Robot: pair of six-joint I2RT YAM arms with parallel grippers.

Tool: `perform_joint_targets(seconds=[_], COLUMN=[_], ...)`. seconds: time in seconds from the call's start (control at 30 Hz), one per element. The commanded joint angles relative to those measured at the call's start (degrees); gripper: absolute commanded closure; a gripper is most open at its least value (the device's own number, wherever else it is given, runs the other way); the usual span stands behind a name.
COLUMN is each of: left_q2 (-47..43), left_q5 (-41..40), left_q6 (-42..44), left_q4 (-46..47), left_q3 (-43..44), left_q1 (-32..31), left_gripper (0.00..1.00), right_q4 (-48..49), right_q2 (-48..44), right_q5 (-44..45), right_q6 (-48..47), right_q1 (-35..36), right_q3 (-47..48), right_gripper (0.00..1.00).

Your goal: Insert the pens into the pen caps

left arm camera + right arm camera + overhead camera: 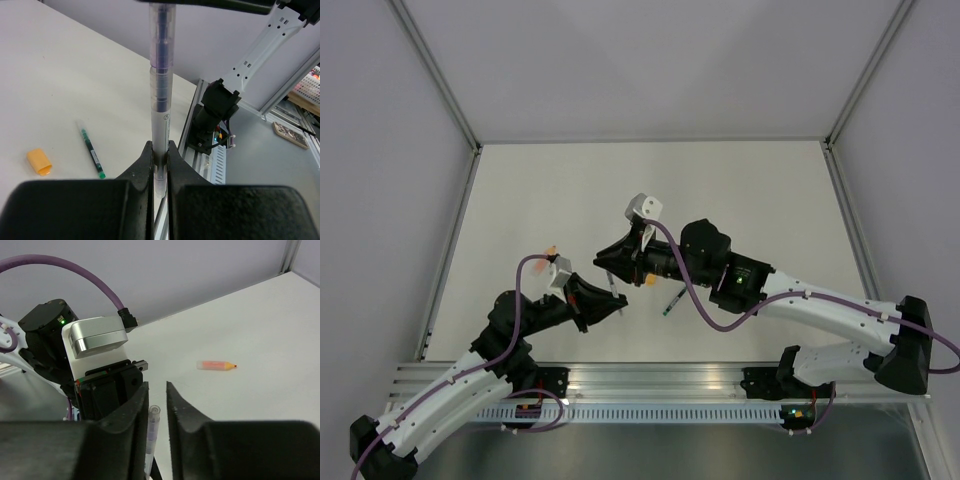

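Observation:
My left gripper (160,146) is shut on the lower end of a grey-silver pen (161,115) with a purple core and holds it upright. A clear pen cap (162,35) sits over the pen's top end. In the right wrist view this cap (153,427) stands between my right gripper's (157,387) slightly parted fingers, against the left one with a gap to the right one. From above, the two grippers (606,301) (610,260) meet at the pen (612,285). A green-ended pen (92,152) and an orange cap (39,161) lie on the table.
An orange-ended pen (216,365) lies on the white table, also seen from above (552,250) beside the left wrist. The green-ended pen (672,300) lies under the right arm's cable. The aluminium rail (650,380) runs along the near edge.

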Motion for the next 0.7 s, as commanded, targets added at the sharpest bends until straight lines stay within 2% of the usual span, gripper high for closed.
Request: perform_joint_targets(seconds=[0.0,0.03,0.07,0.1,0.47,0.67], left_q2=[-0.2,-0.6,-0.8,-1.1,-2.1,-2.2], left_q5=[2.1,1.8,1.1,0.6,-7.6,-12.8], left_q6=[0.4,0.4,0.4,0.4,-0.5,-0.2], left_q4=[2.8,2.8,2.8,2.8,1.2,0.8], left_q3=[2.0,1.9,1.7,1.6,4.3,6.8], left_q1=[0.1,0.1,0.1,0.1,0.1,0.1], left_gripper=[0.98,0.98,0.98,0.98,0.98,0.98], right_q4=[2.7,3.2,3.7,4.0,1.1,6.6], right_q2=[0.5,0.3,0.2,-0.1,-0.8,-0.9], right_q5=[0.0,-0.6,-1.2,-1.3,-4.3,-5.5], right_q6=[1.7,1.9,2.5,2.6,1.6,4.6], right_q1=[0.1,0.1,0.2,0.1,0.1,0.2], right_q3=[-0.6,-1.4,-3.0,-3.8,-11.1,-17.0], right_gripper=[0.78,0.83,0.96,1.00,1.00,1.00])
